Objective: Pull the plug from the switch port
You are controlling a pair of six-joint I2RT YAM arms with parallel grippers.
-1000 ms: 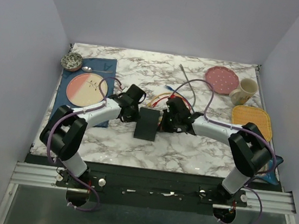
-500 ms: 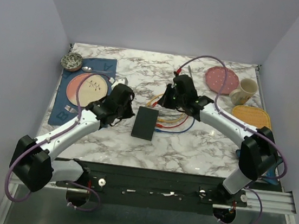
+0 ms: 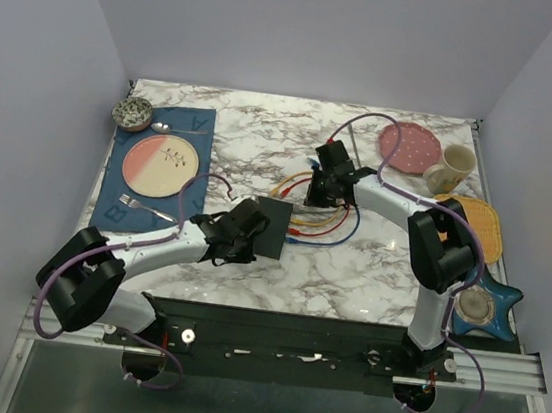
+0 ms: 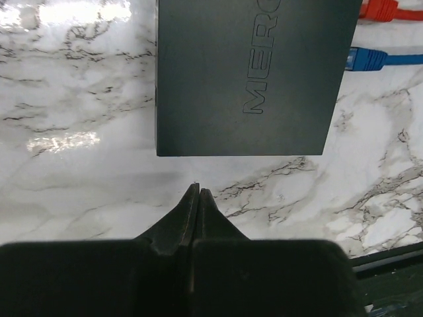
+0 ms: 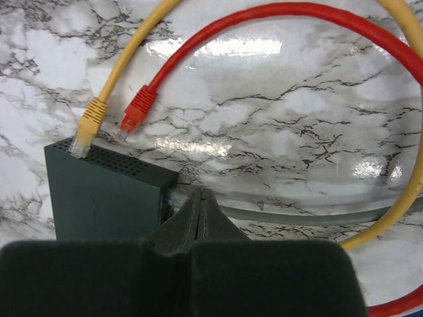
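Observation:
The switch (image 3: 277, 223) is a flat black box lying mid-table. A red plug (image 4: 379, 9) and a blue plug (image 4: 365, 59) sit at its right edge; whether they are seated in ports is unclear. My left gripper (image 4: 196, 189) is shut and empty, tips just short of the switch's (image 4: 244, 72) near edge. My right gripper (image 5: 199, 192) is shut and empty at the corner of the switch (image 5: 99, 195), over a grey cable (image 5: 297, 215). A yellow plug (image 5: 87, 132) touches the far corner. Another red plug (image 5: 137, 109) lies loose.
Yellow, red and blue cables (image 3: 327, 218) loop right of the switch. A plate (image 3: 158, 165) and fork (image 3: 140, 207) rest on a blue placemat (image 3: 114, 209) at left. A pink plate (image 3: 409, 147), mug (image 3: 449, 167), yellow mat (image 3: 470, 222) and star-shaped dish (image 3: 480, 307) stand right.
My left arm has swung from beside the plate to the switch's near-left side. The switch has turned slightly. My right gripper has moved to the switch's far corner.

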